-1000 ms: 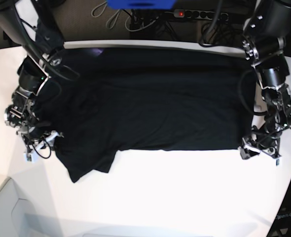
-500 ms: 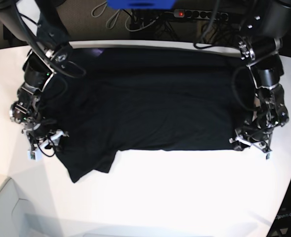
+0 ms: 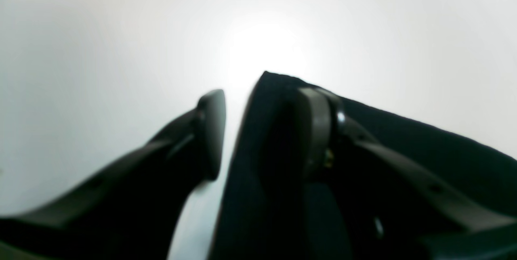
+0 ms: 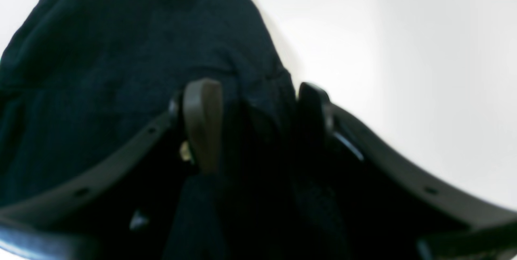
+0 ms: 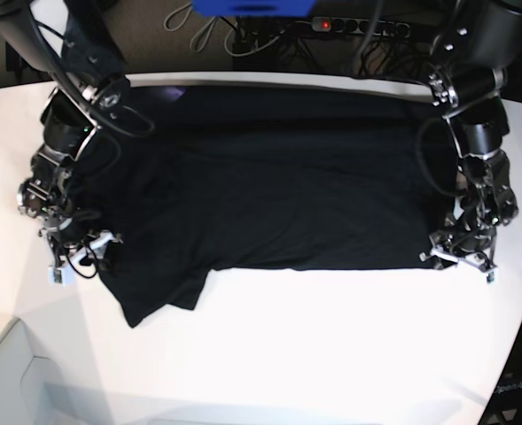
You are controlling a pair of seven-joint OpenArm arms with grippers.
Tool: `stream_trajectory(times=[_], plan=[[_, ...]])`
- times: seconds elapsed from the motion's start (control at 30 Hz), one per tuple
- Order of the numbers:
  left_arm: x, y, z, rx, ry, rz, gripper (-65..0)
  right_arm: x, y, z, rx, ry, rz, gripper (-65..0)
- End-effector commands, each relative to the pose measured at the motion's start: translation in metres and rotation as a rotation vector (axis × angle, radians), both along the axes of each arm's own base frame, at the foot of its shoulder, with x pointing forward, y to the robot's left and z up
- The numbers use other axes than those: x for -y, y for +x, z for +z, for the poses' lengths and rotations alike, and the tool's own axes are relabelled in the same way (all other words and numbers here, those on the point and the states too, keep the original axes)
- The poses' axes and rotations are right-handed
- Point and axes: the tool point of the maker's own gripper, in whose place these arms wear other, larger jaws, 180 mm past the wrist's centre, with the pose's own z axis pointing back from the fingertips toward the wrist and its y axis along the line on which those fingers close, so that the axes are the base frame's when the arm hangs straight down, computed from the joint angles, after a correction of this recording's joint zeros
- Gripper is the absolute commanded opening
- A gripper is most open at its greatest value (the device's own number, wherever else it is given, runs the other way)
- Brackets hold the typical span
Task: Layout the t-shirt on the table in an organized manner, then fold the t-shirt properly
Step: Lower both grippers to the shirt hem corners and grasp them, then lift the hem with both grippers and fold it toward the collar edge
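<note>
Left gripper (image 3: 258,131) drifted inward, half-open over black cotton t-shirt (image 5: 278,186) corner; right gripper (image 4: 258,126) likewise straddling cloth; spreading nearly done.

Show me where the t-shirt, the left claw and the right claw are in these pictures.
t-shirt (image 5: 278,195), base view, middle of the black body.
left claw (image 3: 258,131), left wrist view, midway between its fingertips.
right claw (image 4: 258,124), right wrist view, midway between its fingertips.

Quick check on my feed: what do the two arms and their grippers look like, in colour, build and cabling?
Both arms are black with silver metal joints and loose black cables looped alongside. The left gripper and right gripper are exposed dark metal with small white parts at the tips. The wrist views show dark, curved, flat-padded fingers with small holes along them.
</note>
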Motion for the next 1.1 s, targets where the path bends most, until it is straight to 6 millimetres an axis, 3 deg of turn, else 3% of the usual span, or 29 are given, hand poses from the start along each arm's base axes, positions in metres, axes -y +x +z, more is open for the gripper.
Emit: stream_trajectory(times=[0.0, 0.2, 0.37, 0.43, 0.53, 0.63, 0.67, 0.73, 0.83, 1.07], plan=[[-0.008, 0.014, 0.022, 0.060, 0.016, 0.009, -37.8, 0.003, -0.011, -0.012, -0.087, -0.033, 0.024, -34.0], [0.004, 0.014, 0.016, 0.034, 0.045, -0.048, -37.9, 0.003, -0.011, -0.012, -0.087, -0.033, 0.024, -34.0], [0.022, 0.000, -0.019, -0.072, 0.040, -0.110, -38.9, 0.002, -0.011, -0.013, -0.088, -0.032, 0.025, -34.1], [0.023, -0.004, -0.027, -0.085, 0.027, -0.103, -44.7, 0.002, -0.011, -0.013, -0.088, -0.033, 0.027, -35.1], [0.022, -0.002, -0.027, -0.055, 0.032, -0.091, -65.0, 0.002, -0.012, -0.014, -0.091, -0.034, 0.027, -43.9], [0.024, -0.003, -0.028, -0.063, 0.028, -0.098, -63.1, 0.003, -0.013, -0.015, -0.095, -0.036, 0.027, -61.6], [0.025, -0.002, -0.026, -0.060, 0.028, -0.100, -64.7, 0.001, -0.014, -0.016, -0.096, -0.035, 0.029, -65.0], [0.026, 0.000, -0.022, -0.060, 0.023, -0.103, -65.0, 0.002, -0.014, -0.015, -0.094, -0.038, 0.028, -65.0], [0.026, 0.011, 0.004, -0.029, 0.054, -0.129, -64.8, 0.008, -0.011, -0.009, -0.080, -0.044, 0.018, -65.0], [0.035, 0.007, 0.036, 0.028, 0.129, -0.180, -64.8, 0.039, -0.005, 0.040, 0.061, -0.114, -0.057, -65.0]])
